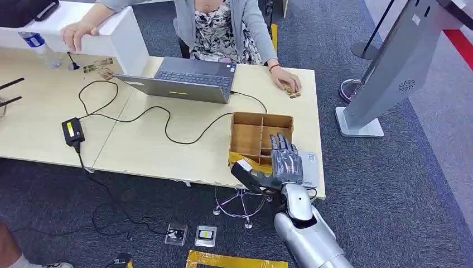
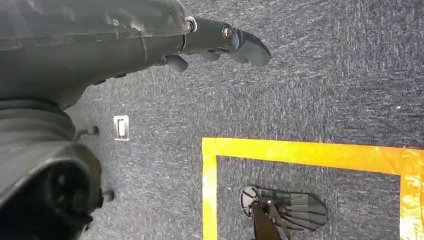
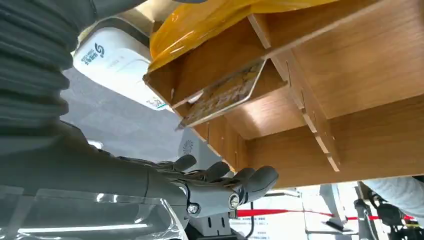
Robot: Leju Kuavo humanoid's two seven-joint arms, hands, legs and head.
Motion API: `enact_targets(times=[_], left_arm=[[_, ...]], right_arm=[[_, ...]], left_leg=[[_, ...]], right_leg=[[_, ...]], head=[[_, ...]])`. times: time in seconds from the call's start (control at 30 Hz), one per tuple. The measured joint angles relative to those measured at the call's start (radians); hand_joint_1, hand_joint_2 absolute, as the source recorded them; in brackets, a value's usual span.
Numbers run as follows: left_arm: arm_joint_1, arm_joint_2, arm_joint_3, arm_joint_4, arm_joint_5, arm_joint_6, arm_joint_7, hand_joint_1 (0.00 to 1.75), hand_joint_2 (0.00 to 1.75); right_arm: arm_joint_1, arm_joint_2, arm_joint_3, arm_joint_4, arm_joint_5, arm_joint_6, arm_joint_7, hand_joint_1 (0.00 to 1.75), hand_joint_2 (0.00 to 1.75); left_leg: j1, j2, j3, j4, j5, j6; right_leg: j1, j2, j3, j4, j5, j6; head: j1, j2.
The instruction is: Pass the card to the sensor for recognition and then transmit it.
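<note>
**Right hand over the card box, left arm hanging**

Right now I see the long pale wooden counter (image 1: 167, 139) spanning most of my head view, with a person in a grey cardigan (image 1: 223, 28) seated behind it, one hand resting on the counter's far right corner. To the right, on the dark blue carpet, stands a tall slanted grey kiosk (image 1: 390, 78) on a flat base. An open grey laptop (image 1: 187, 81) sits in front of the person, and a black cable (image 1: 162, 120) loops from it across the counter to a black power brick with a yellow label (image 1: 72, 132).

At the counter's near right corner sits the brown wooden divided box (image 1: 261, 137), with yellow film in its near compartments. My right hand (image 1: 284, 162) lies over the near edge of that box, palm down, fingers (image 1: 281, 144) stretched out side by side and holding nothing. A flat white card reader (image 1: 309, 167) lies just beside the hand, to its right.

From the right wrist I see the patterned rectangular card (image 3: 222, 95) tilted in the air over the edge of the box, apart from my fingers.

My left hand (image 2: 220, 42) hangs over the carpet near yellow floor tape (image 2: 300, 152), fingers loosely curled, grasping nothing.
</note>
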Motion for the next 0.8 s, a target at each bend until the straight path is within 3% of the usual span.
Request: enact_targets(times=[0.03, 0.07, 0.1, 0.8], left_arm=[[0.0, 0.0, 0.0, 0.0, 0.0, 0.0, 0.0, 0.0, 0.0], [0.0, -0.001, -0.001, 0.0, -0.001, 0.0, 0.0, 0.0, 0.0], [0.0, -0.002, -0.001, 0.0, -0.001, 0.0, 0.0, 0.0, 0.0], [-0.003, 0.008, -0.001, 0.0, 0.005, 0.001, -0.009, 0.0, 0.0]], right_arm=[[0.0, 0.0, 0.0, 0.002, -0.001, 0.0, 0.0, 0.0, 1.75], [0.0, 0.0, 0.0, 0.005, -0.001, -0.002, -0.001, 0.68, 1.75], [0.0, 0.0, 0.0, 0.008, -0.002, -0.002, -0.002, 1.75, 1.75], [0.001, 0.033, 0.0, 0.026, -0.068, -0.024, -0.062, 1.75, 1.75]], left_leg=[[0.0, 0.0, 0.0, 0.0, 0.0, 0.0], [0.0, 0.0, 0.0, 0.0, 0.0, 0.0], [0.0, 0.0, 0.0, 0.0, 0.0, 0.0], [0.0, 0.0, 0.0, 0.0, 0.0, 0.0]], right_leg=[[0.0, 0.0, 0.0, 0.0, 0.0, 0.0], [0.0, 0.0, 0.0, 0.0, 0.0, 0.0], [0.0, 0.0, 0.0, 0.0, 0.0, 0.0], [0.0, 0.0, 0.0, 0.0, 0.0, 0.0]], head=[[0.0, 0.0], [0.0, 0.0], [0.0, 0.0], [0.0, 0.0]])
